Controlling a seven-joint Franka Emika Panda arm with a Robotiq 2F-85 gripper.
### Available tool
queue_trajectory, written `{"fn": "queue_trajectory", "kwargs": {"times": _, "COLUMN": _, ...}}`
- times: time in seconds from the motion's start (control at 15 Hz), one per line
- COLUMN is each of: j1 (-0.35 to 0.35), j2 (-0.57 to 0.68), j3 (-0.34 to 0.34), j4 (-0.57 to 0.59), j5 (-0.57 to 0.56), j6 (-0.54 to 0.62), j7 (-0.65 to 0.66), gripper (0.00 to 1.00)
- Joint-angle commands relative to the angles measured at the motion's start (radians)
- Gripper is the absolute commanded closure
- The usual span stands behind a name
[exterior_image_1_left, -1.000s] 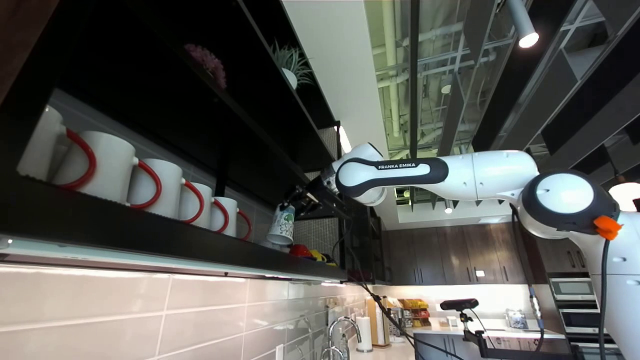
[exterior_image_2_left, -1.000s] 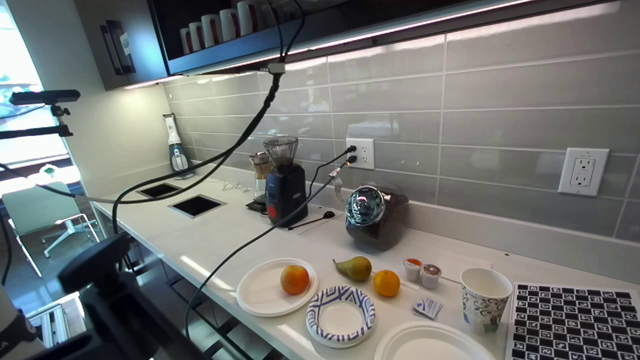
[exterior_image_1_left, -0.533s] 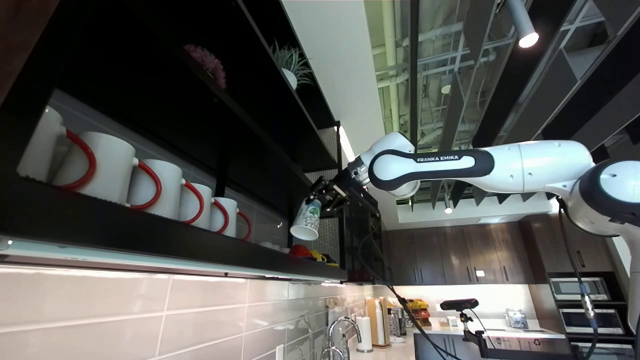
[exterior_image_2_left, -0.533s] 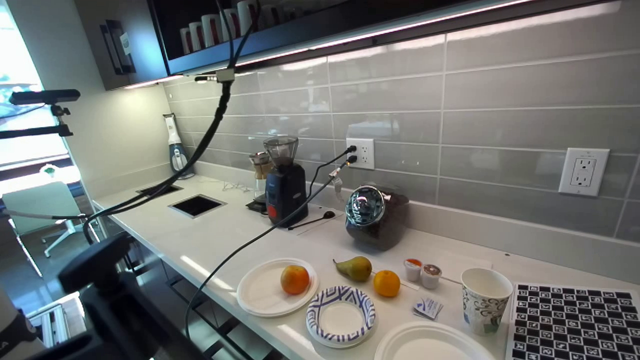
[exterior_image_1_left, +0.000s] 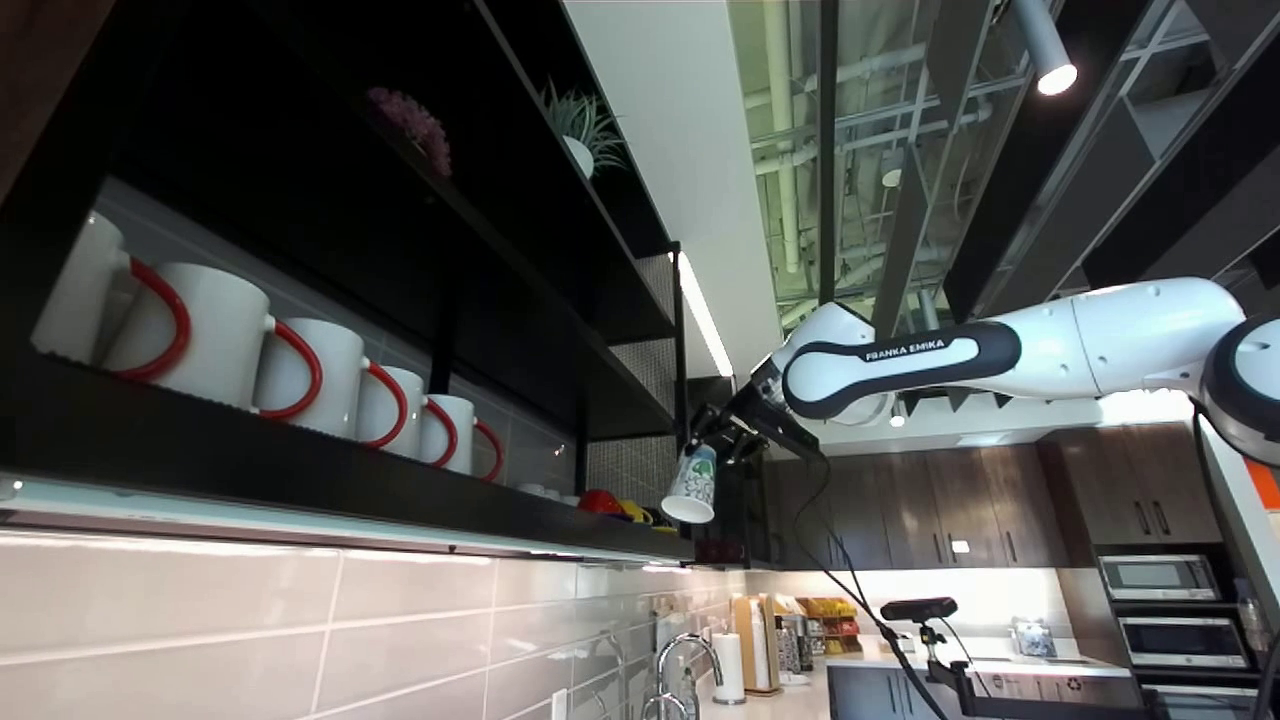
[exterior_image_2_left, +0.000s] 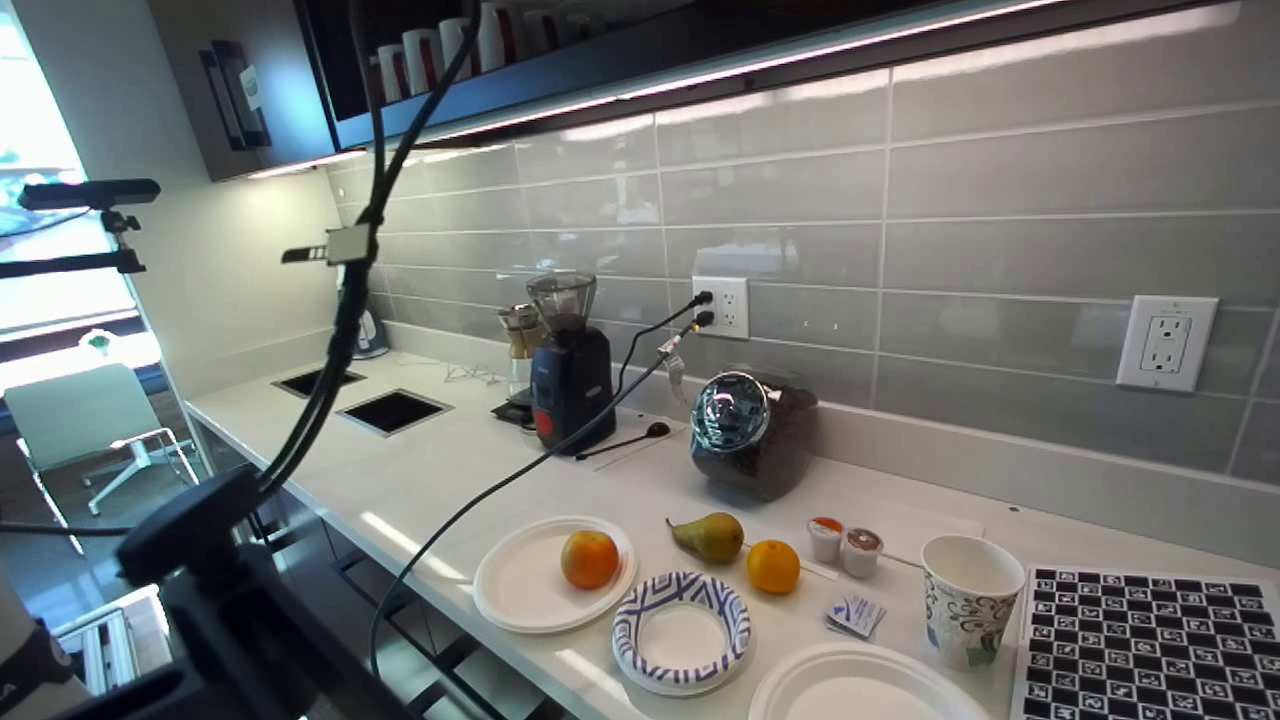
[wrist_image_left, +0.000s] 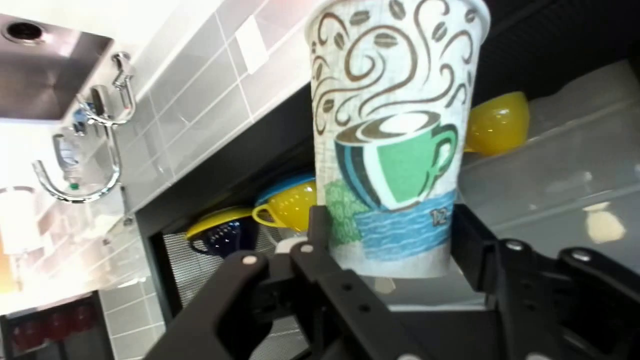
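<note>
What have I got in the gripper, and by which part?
The gripper holds a patterned paper cup by its sides, near the narrow base end.

Tiled wall (exterior_image_2_left: 1000, 170), white counter (exterior_image_2_left: 450, 470), bright window (exterior_image_2_left: 20, 120), dark cabinets (exterior_image_1_left: 875, 505).

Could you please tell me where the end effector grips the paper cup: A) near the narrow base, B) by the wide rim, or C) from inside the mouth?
A: in the wrist view, the end effector clasps the paper cup at its narrower end.
</note>
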Motion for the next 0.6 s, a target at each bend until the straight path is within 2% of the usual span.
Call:
{"fn": "queue_trajectory", "kwargs": {"times": 0.0, "j1": -0.041, "j2": 0.003, "j3": 0.013, "j4": -0.017, "j5": 0.022, "j6": 0.005, "j7": -0.008, "gripper": 0.38}}
{"fn": "queue_trajectory", "kwargs": {"times": 0.4, "j1": -0.06, "j2": 0.002, "j3": 0.015, "j4": -0.053, "j5": 0.023, "j6": 0.022, "j7": 0.009, "gripper": 0.38}}
{"fn": "queue_trajectory", "kwargs": {"times": 0.47, "j1": -0.074, "j2": 0.025, "j3": 0.032, "j4": -0.045, "j5": 0.0, "j6": 0.006, "j7": 0.021, "gripper": 0.63}}
{"fn": "queue_trajectory", "kwargs": {"times": 0.53, "j1": -0.089, "j2": 0.058, "j3": 0.047, "j4": -0.042, "j5": -0.024, "j6": -0.019, "j7": 0.027, "gripper": 0.63}}
